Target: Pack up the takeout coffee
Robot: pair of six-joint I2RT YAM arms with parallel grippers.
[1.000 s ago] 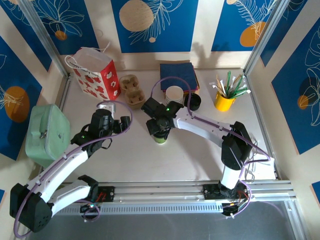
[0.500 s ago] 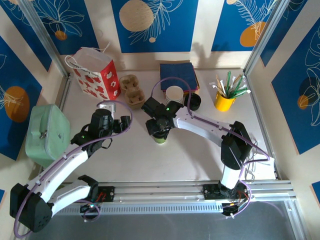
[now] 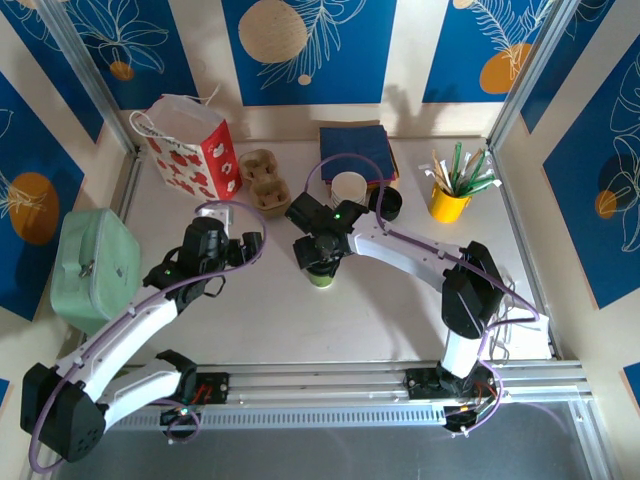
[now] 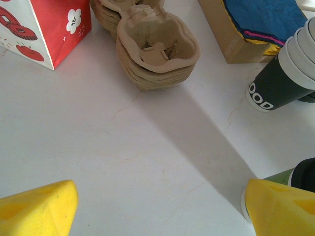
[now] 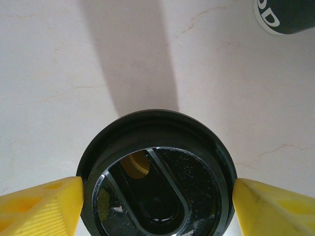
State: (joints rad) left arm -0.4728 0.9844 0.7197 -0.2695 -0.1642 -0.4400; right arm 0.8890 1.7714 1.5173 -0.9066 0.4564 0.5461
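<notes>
Takeout coffee (image 3: 321, 279) upright mid-table, black lid on, lime-green side showing. Clasped at the lid's rim between both yellow fingers (image 5: 42, 206) of right gripper (image 5: 156, 209), spread wide to fit. Left gripper (image 4: 157, 211) gaping and empty, hovering above bare table (image 4: 98, 123) near stacked pulp cup carriers (image 4: 157, 49).
</notes>
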